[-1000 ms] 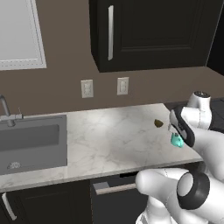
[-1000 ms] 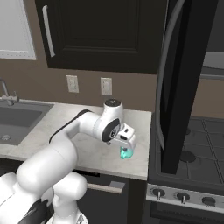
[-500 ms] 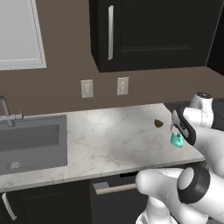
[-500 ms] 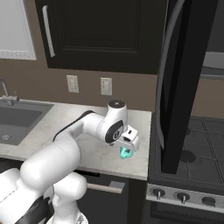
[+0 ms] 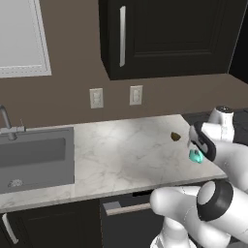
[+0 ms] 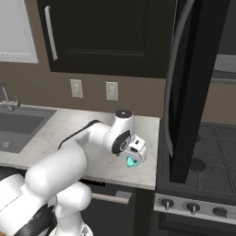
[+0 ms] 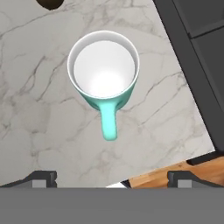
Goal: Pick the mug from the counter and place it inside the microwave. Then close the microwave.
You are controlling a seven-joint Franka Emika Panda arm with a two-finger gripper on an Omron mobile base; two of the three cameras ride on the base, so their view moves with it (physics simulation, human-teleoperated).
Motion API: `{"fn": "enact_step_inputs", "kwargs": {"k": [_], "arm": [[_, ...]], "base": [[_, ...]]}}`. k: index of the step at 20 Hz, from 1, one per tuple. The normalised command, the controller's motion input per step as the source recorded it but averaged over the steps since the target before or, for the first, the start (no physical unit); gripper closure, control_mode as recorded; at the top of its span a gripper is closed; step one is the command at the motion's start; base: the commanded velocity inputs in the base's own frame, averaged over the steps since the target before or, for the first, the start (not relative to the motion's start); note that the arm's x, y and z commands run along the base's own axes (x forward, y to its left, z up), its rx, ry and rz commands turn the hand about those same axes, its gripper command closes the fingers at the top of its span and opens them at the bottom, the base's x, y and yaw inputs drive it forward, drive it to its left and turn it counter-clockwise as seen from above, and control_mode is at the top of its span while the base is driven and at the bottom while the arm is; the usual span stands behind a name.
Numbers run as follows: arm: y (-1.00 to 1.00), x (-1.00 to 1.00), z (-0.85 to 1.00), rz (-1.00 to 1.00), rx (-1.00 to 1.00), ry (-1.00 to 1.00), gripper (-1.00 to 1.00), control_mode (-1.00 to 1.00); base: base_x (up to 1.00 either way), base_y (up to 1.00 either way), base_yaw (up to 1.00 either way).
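Note:
The teal mug (image 7: 104, 70) stands upright on the marble counter (image 7: 39, 113), white inside, its handle (image 7: 108, 124) pointing toward the hand. My gripper (image 7: 114, 178) hangs straight above it, open, with one dark fingertip on each side of the handle's end and nothing held. From the base views the gripper (image 6: 137, 152) sits just over the mug (image 6: 133, 162) near the counter's right end, and the mug (image 5: 195, 156) peeks out under the hand (image 5: 199, 145). The microwave's dark door (image 6: 189, 92) stands open to the right.
A small olive-brown lump (image 5: 175, 136) lies on the counter (image 5: 121, 150) just behind the mug. The grey sink (image 5: 34, 157) is far left. A black stovetop (image 6: 205, 161) adjoins the counter's right edge, below the open door. Dark wall cabinets (image 5: 169, 34) hang above.
The hand has eased slightly lower and to the right over the mug. The mug has not moved and the jaws have stayed open.

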Motion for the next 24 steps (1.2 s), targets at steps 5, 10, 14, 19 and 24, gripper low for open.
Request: {"fn": "enact_step_inputs", "kwargs": {"k": [5, 10, 14, 19, 24], "arm": [[0.00, 0.08, -0.20, 0.00, 0.00, -0.01, -1.00, -1.00], [0.00, 0.11, -0.10, 0.00, 0.00, -0.02, -1.00, -1.00], [0.00, 0.14, -0.02, 0.00, 0.00, -0.04, -1.00, -1.00], [0.00, 0.19, -0.01, 0.00, 0.00, -0.06, -1.00, -1.00], [-0.03, 0.06, -0.01, 0.00, 0.00, -0.01, -1.00, -1.00]], "base": [[0.00, 0.00, 0.00], [0.00, 0.00, 0.00], [0.00, 0.00, 0.00], [0.00, 0.00, 0.00], [0.00, 0.00, 0.00]]}}
